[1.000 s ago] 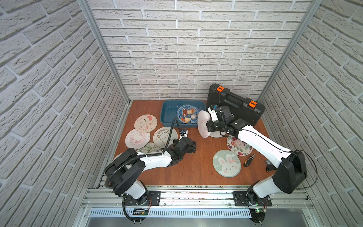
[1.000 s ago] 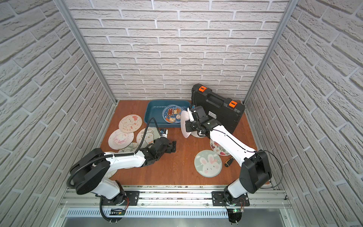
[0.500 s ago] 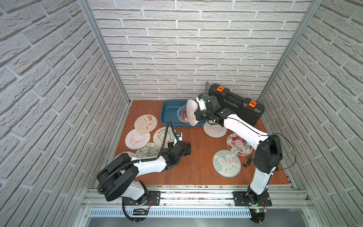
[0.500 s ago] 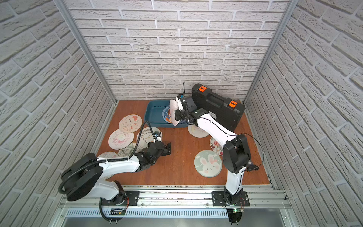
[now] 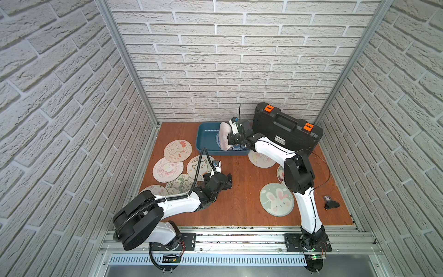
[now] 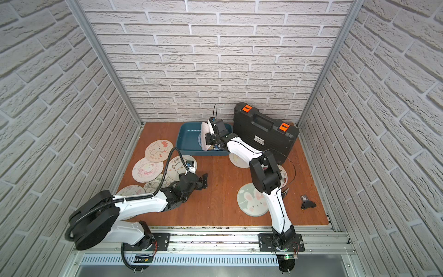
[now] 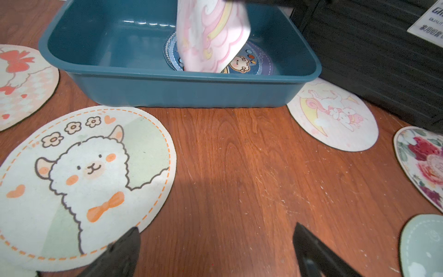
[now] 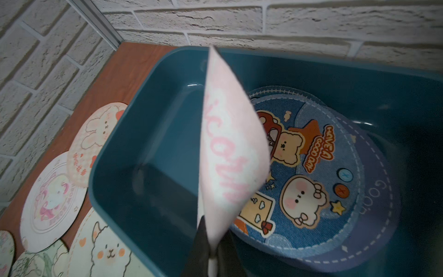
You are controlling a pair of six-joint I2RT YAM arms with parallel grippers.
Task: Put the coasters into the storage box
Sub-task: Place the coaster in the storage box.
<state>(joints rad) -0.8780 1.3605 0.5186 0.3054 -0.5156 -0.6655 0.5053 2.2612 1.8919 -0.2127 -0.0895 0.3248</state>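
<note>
Right wrist view is showing the right gripper (image 8: 212, 249) pinching a pink coaster (image 8: 230, 148) by its edge, hanging it on end inside the box (image 8: 134, 124), probably so that it falls flat onto the blue coaster (image 8: 299, 167) lying there, printed "HAVE A GOOD DAY"; the held one is showing pink letters "icorn". The left gripper (image 7: 215, 227) is waiting wide and empty in front of the box, beside the alpaca coaster (image 7: 91, 172)

Storage box (image 5: 202, 141) at back, case (image 5: 285, 130) to its right, coasters (image 8: 299, 172) inside and before it
</note>
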